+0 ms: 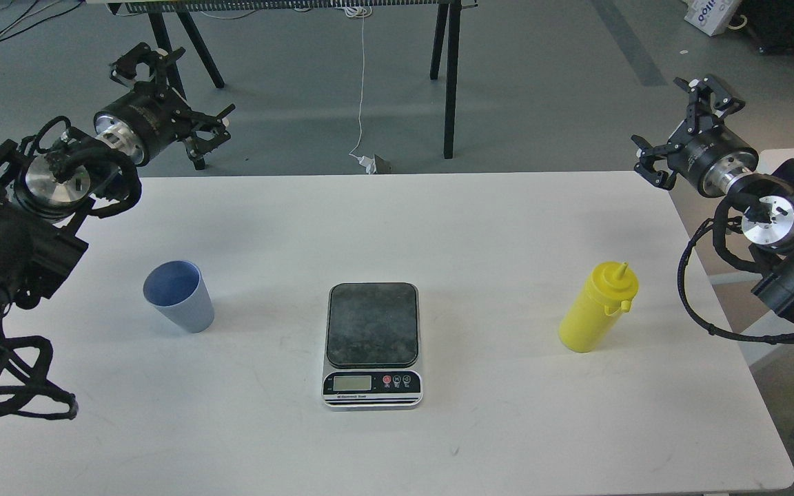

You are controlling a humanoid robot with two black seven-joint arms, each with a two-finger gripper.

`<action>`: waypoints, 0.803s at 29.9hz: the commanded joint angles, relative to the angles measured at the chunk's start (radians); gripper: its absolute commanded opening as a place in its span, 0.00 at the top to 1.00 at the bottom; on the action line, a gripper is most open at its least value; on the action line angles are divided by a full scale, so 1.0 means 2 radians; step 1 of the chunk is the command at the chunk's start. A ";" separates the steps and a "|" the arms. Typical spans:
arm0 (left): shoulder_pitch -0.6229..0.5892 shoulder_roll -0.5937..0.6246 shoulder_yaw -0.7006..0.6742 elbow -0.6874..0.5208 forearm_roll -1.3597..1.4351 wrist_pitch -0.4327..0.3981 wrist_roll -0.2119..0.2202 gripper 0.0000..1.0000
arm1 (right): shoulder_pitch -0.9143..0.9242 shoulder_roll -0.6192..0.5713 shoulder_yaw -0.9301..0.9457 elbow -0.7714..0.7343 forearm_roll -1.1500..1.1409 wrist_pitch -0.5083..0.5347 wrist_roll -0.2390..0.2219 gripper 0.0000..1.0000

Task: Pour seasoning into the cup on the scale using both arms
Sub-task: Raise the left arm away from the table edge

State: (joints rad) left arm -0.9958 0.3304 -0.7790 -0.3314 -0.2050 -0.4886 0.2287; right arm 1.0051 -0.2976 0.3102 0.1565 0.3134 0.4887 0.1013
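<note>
The scale (372, 343) is seen at the middle of the white table (480, 227), with the cup (179, 296) upright well to its left and the yellow bottle (598, 307) upright well to its right. The left gripper (175, 96) and the right gripper (685, 131) are held above the table's far corners, jaws spread apart and nothing gripped.

A yellow squeeze bottle of seasoning (598, 307) is being seen upright on the right of the white bench (507, 227), its pointed nozzle cap on and a small tab at its side. A light blue-grey ribbed cup (179, 296) is standing open and upright on the left. Between them, well apart from both, the kitchen scale (372, 344) is lying flat, its dark platform bare.
</note>
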 commanded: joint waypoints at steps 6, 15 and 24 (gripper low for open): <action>0.002 -0.003 0.000 0.000 -0.002 0.000 0.000 0.00 | -0.002 0.002 0.000 0.000 0.000 0.000 0.000 0.00; -0.004 -0.002 0.007 0.001 -0.007 0.000 -0.008 0.00 | 0.001 0.005 0.000 0.000 0.000 0.000 0.000 0.00; -0.024 -0.015 -0.025 0.004 -0.008 0.000 -0.090 0.00 | 0.001 0.006 0.001 0.000 0.000 0.000 0.000 0.00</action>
State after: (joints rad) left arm -1.0430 0.3178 -0.8207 -0.3222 -0.2251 -0.4886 0.1432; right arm 1.0076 -0.2878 0.3107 0.1565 0.3129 0.4887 0.1011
